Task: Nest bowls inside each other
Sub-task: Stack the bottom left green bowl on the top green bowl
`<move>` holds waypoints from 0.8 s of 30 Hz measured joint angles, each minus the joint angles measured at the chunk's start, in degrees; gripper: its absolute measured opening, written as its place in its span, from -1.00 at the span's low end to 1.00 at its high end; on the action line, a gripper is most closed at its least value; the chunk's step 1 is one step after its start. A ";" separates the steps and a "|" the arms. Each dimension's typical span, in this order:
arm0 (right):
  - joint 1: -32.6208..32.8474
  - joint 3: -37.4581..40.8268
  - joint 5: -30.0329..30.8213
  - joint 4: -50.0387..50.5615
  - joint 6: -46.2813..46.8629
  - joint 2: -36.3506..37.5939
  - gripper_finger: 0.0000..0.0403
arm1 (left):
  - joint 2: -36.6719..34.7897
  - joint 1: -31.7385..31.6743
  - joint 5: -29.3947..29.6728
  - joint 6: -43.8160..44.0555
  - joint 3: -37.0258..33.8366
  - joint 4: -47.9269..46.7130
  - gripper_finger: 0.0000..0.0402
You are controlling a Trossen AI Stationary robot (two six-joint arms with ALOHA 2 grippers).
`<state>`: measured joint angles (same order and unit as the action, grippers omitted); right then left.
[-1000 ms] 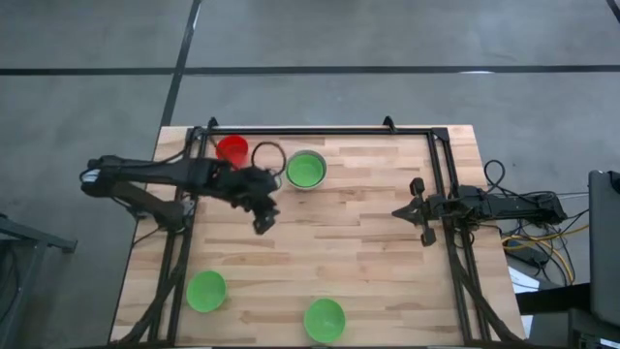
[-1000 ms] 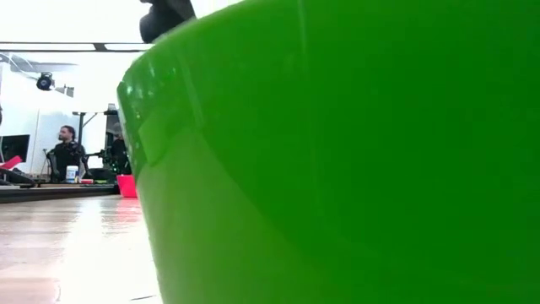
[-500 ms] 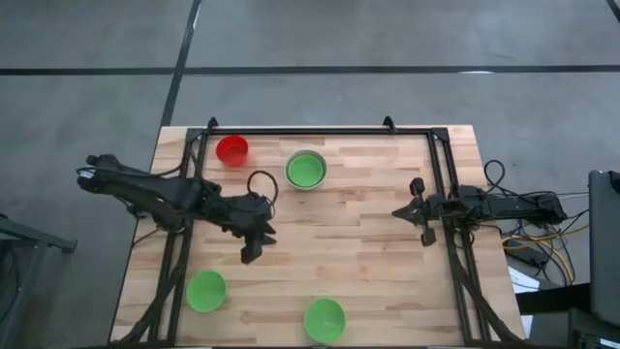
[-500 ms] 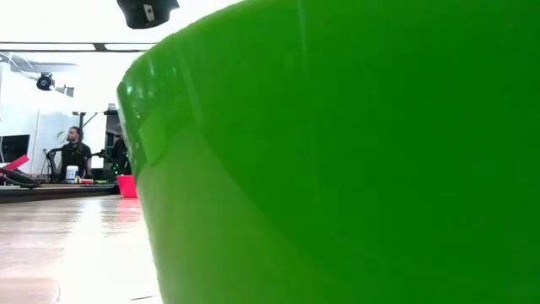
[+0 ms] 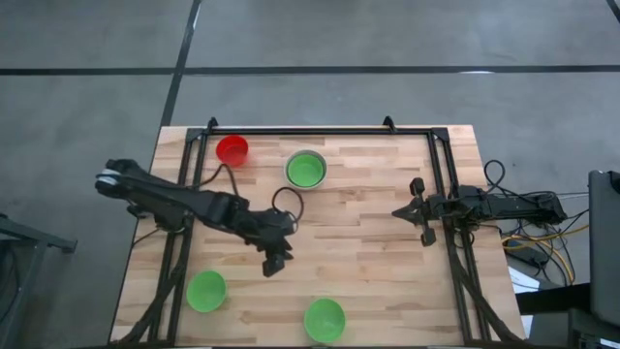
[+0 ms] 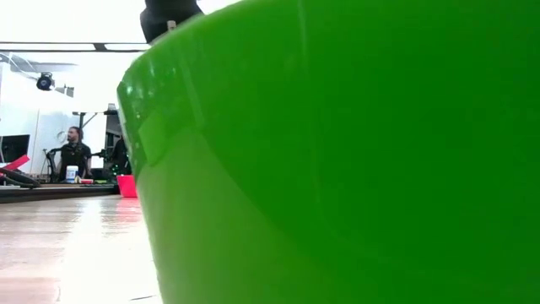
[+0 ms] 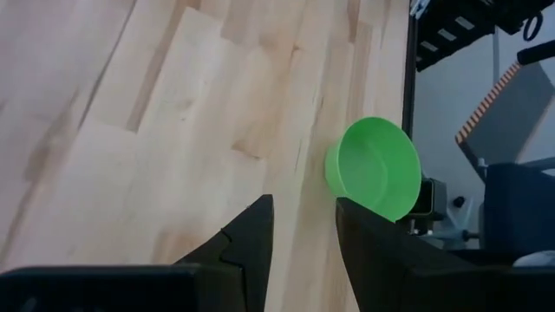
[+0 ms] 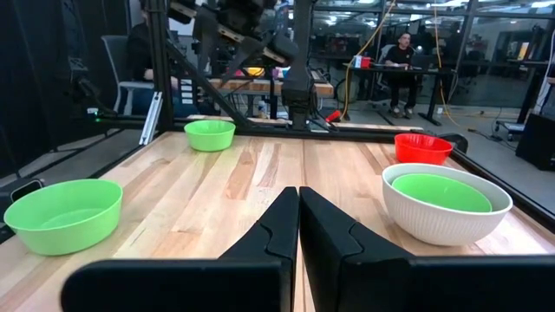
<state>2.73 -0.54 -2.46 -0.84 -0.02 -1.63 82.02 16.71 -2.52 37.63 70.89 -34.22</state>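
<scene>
The left gripper hung over the middle of the tabletop, released and holding nothing, its fingers pointed toward a green bowl at the near edge. A second green bowl sat at the near left. A third green bowl lay nested inside the white-grey bowl near the far edge, with the red bowl just beside it toward the far left corner. The right gripper waited at the right edge, clenched and empty.
</scene>
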 joint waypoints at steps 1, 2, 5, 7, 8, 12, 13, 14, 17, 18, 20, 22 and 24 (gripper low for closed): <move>0.00 -0.01 0.00 0.00 0.00 0.00 -0.96 | 0.84 0.00 -0.07 0.51 0.65 -0.02 -0.35; 0.00 -0.01 0.00 0.00 0.00 0.00 -0.96 | 1.58 0.00 -0.20 1.12 1.34 -0.04 -0.35; 0.00 -0.01 0.00 0.00 0.00 0.00 -0.96 | 3.83 0.06 -0.51 2.60 3.24 -0.14 -0.35; 0.01 -0.01 0.00 0.00 -0.01 0.00 -0.96 | 5.26 0.21 -0.93 2.87 4.05 -0.29 -0.35; 0.00 -0.02 0.00 0.00 0.00 0.00 -0.96 | 5.93 0.32 -1.19 2.88 4.48 -0.23 -0.35; 0.01 0.00 0.00 0.00 0.00 0.00 -0.96 | 8.38 0.70 -2.83 4.53 5.57 -0.24 -0.35; 0.00 0.00 -0.02 0.00 -0.01 0.00 -0.96 | 9.00 0.76 -3.04 5.38 5.70 -0.25 -0.35; 0.00 0.00 0.00 0.00 0.00 0.00 -0.96 | 9.51 0.76 -3.18 6.25 5.77 -0.25 -0.35; 0.00 0.00 0.00 0.00 0.00 0.00 -0.96 | 10.74 0.89 -4.32 8.63 6.06 -0.06 -0.34; 0.02 0.00 0.00 0.00 0.00 0.00 -0.96 | 11.22 1.03 -4.29 9.36 6.20 0.18 -0.33; 0.02 -0.01 0.00 0.00 -0.01 0.00 -0.96 | 12.14 1.54 -4.31 11.06 6.56 0.43 -0.29; 0.02 0.00 0.00 0.00 0.00 0.00 -0.96 | 12.88 2.08 -4.38 12.86 6.78 0.73 -0.25; 0.01 -0.01 0.00 0.00 0.00 0.00 -0.96 | 13.44 2.64 -4.39 14.73 6.78 1.74 -0.23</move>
<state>2.73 -0.55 -2.46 -0.84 -0.01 -1.63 95.46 19.35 -6.92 52.36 77.67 -32.48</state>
